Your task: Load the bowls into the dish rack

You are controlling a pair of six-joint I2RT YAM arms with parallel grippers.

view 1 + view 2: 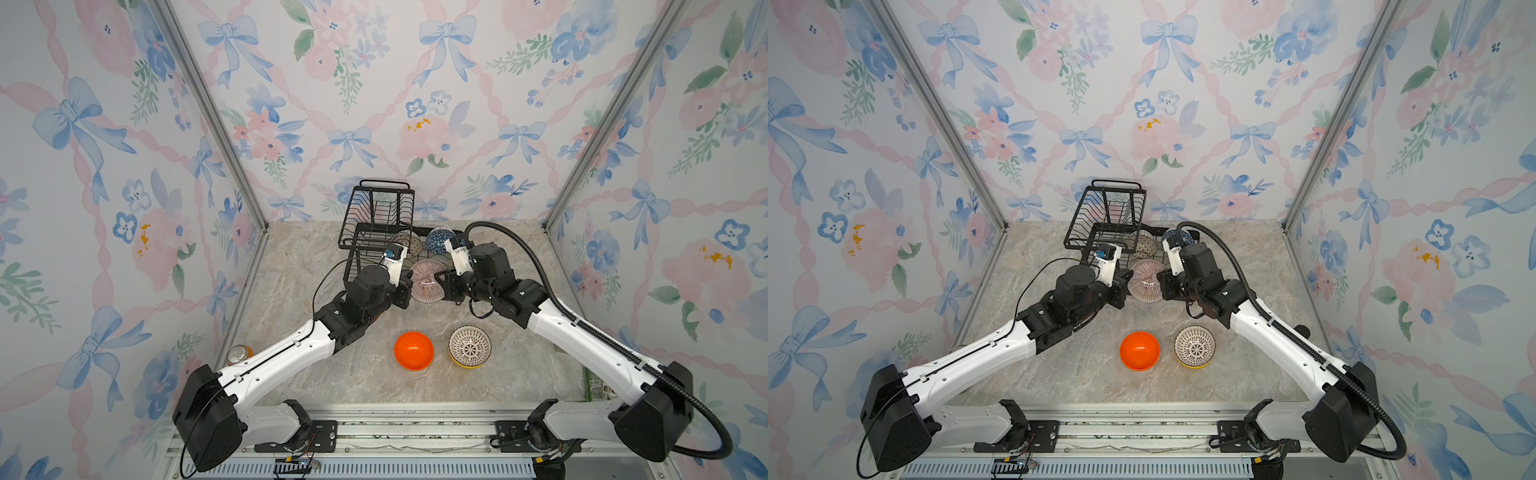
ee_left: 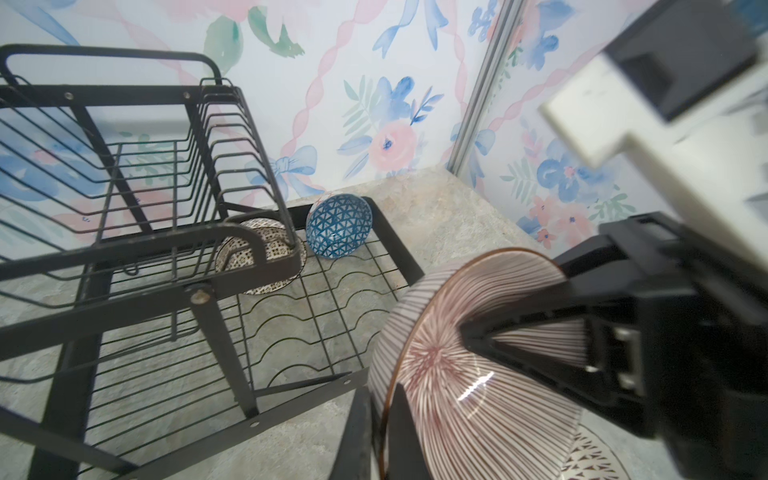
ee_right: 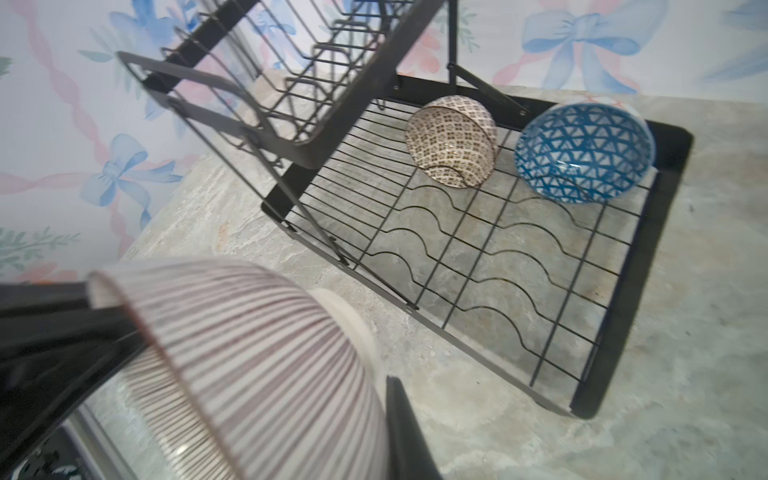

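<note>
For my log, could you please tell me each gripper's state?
Left gripper: closed on the pink-striped round ceramic bowl.
Right gripper: closed on the same bowl.

Pink and white stripes fanning across the striped bowl (image 1: pixel 428 281)! Blue triangles on the blue bowl (image 1: pixel 438 241), tiny dark checks on the cream bowl (image 1: pixel 409 243). Black wire rack (image 1: pixel 376 203). Plain orange bowl (image 1: pixel 414 350), dark lattice on the white bowl (image 1: pixel 469 345), a sliver of yellow bowl (image 1: pixel 466 365). Grey marbled table (image 1: pixel 332 374).

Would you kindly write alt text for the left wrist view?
A pink-striped bowl, tipped on its side, is gripped at its rim by the left gripper and the right gripper near the black dish rack. A blue bowl and a black-and-white bowl lie in its lower tray.
</note>
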